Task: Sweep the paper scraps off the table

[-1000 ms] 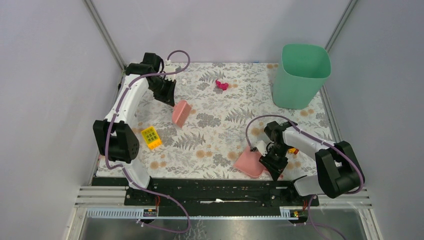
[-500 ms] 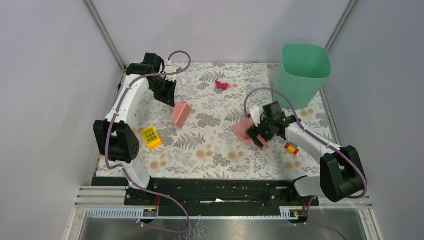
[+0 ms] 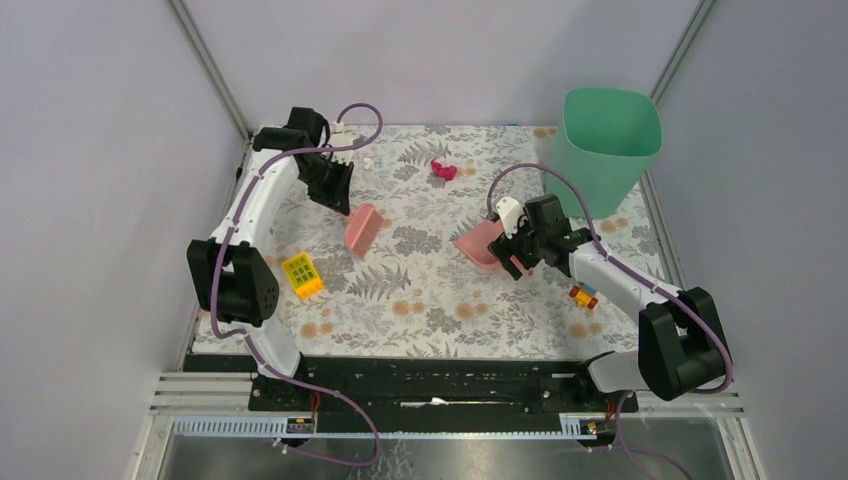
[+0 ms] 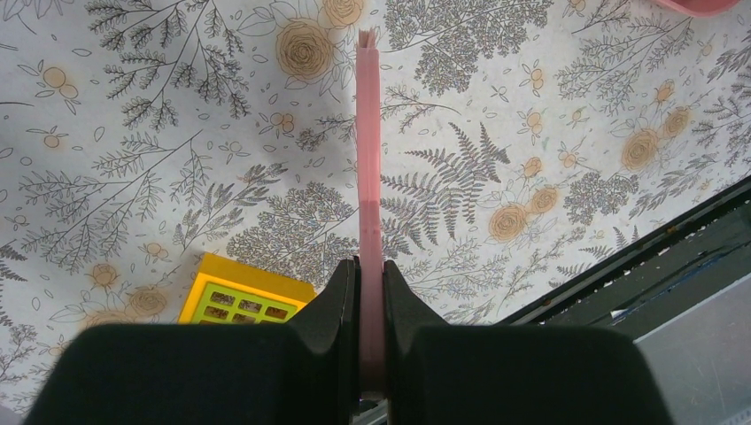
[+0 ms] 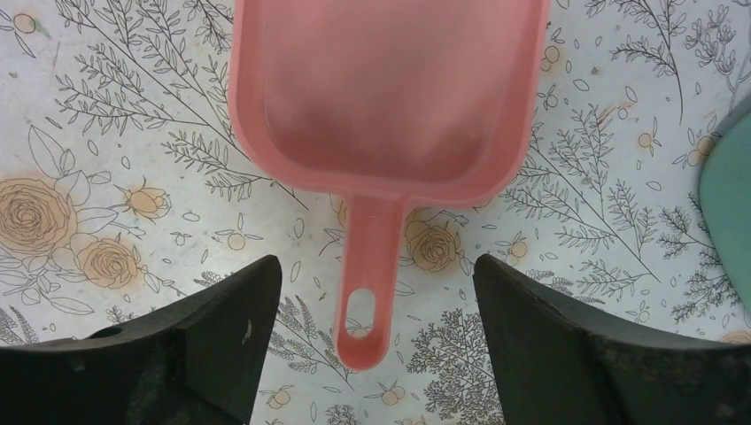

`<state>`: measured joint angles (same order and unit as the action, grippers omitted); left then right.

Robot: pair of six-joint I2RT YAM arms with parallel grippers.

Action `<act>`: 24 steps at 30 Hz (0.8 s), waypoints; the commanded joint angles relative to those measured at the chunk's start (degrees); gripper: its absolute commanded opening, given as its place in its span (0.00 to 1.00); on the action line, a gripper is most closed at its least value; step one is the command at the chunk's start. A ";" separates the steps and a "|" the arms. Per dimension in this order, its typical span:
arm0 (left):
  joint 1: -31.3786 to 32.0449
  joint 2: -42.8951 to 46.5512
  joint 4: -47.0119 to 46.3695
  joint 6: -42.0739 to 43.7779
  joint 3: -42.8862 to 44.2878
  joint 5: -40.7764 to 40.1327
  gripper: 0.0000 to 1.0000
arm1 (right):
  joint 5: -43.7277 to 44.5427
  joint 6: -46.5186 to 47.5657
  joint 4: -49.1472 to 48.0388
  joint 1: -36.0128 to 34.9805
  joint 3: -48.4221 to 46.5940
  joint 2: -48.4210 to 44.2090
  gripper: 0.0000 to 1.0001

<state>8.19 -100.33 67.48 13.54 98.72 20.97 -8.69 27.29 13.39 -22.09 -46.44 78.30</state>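
Staging for sweep: left gripper (image 4: 370, 283) pinches brush (image 4: 368, 159); right gripper (image 5: 376, 279), fingers spread, hangs over dustpan (image 5: 390, 88) handle, dustpan lying on table (image 3: 420, 290). One magenta scrap (image 3: 443, 170) visible, far centre, well apart from both. Next, likely: grip dustpan, bring brush behind scrap.

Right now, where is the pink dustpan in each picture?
Top external: the pink dustpan lies right of centre, just left of the open right gripper.
Left wrist: only a pink sliver in the top right corner, likely its rim; the left gripper holds the pink brush.
Right wrist: it fills the top centre, handle pointing down between the open fingers.
Shared landmark: the leaf-patterned table.
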 commanded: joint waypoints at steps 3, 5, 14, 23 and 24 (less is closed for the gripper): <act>0.14 1.73 -0.77 0.73 0.11 0.06 0.00 | -1.54 3.09 -0.86 0.04 -1.24 1.70 0.82; 0.25 1.80 -0.77 0.75 0.23 0.02 0.00 | -1.06 3.15 -1.07 0.03 -1.19 3.74 0.78; 0.20 2.86 -0.55 1.11 -0.34 -0.84 0.00 | 0.43 3.52 -2.18 0.38 -1.39 9.67 0.69; 0.25 1.99 -0.75 1.23 0.83 -1.27 0.00 | 2.80 2.52 0.50 0.42 -1.11 8.10 0.52; 0.21 1.72 -0.77 1.23 1.42 -1.38 0.00 | 2.87 2.63 0.85 0.38 -1.00 8.02 0.49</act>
<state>8.23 -100.33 67.51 13.74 98.21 20.43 -7.16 30.17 13.08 -21.96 -46.44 87.94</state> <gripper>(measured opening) 0.107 0.541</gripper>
